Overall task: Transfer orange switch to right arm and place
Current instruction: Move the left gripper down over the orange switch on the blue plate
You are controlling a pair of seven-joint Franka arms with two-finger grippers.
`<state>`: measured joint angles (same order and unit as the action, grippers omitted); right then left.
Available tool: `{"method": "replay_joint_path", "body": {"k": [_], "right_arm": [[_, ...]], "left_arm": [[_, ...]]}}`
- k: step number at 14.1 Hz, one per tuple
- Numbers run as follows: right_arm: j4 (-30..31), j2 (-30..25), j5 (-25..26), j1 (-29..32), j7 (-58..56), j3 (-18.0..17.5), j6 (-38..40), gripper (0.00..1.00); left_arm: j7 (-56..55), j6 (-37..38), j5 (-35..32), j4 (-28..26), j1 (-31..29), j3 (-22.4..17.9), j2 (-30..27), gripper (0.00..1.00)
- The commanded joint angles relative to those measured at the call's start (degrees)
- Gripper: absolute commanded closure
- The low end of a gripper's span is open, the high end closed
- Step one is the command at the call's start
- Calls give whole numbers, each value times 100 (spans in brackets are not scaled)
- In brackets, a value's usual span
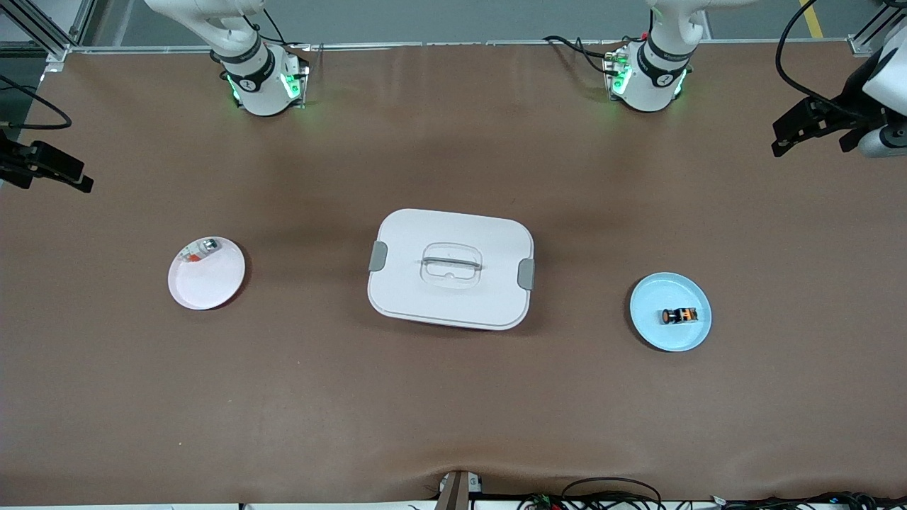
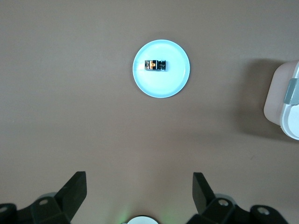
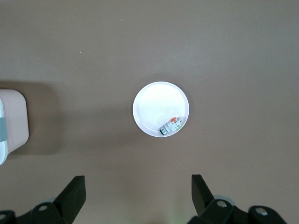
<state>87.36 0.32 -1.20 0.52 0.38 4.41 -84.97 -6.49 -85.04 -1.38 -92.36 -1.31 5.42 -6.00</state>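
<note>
- Orange switch (image 1: 679, 316): lay on its side on the pale blue plate (image 1: 648, 327), just off centre toward 3 o'clock in the front view; held by neither tool.
- Pale blue plate: sat on the brown surface (image 1: 453, 411) toward the left arm's end, at about 4 o'clock from the white lidded box (image 1: 451, 268).
- White lidded box: stood mid-surface, lid on, a grey latch at each short end and a recessed handle on top.
- White plate (image 1: 212, 283): sat toward the right arm's end, at about 9 o'clock from the box; a pale silvery piece with a red bit (image 1: 200, 250) rested at its rim near 11 o'clock.
- Left tool (image 2: 139, 191): hung high over the surface near the blue plate, fingers spread wide, holding nothing.
- Right tool (image 3: 138, 192): hung high over the surface near the white plate, fingers spread wide, holding nothing.
- Both arms waited, well apart from the plates.
</note>
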Motion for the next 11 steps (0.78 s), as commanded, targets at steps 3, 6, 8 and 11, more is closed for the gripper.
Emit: {"method": "replay_joint_path", "body": {"k": [3, 6, 8, 11], "right_arm": [[-123, 38, 93, 45, -11, -54, 77, 0], [-123, 38, 93, 45, -11, -54, 77, 0], [-123, 38, 93, 45, -11, -54, 77, 0], [-123, 38, 93, 36, -11, -54, 77, 0]], "left_arm": [[95, 110, -126, 254, -10, 38, 257, 0], [95, 75, -109, 263, -18, 38, 458, 0], [122, -256, -135, 237, -36, 29, 730, 0], [130, -960, -135, 105, -27, 29, 1213, 0]]}}
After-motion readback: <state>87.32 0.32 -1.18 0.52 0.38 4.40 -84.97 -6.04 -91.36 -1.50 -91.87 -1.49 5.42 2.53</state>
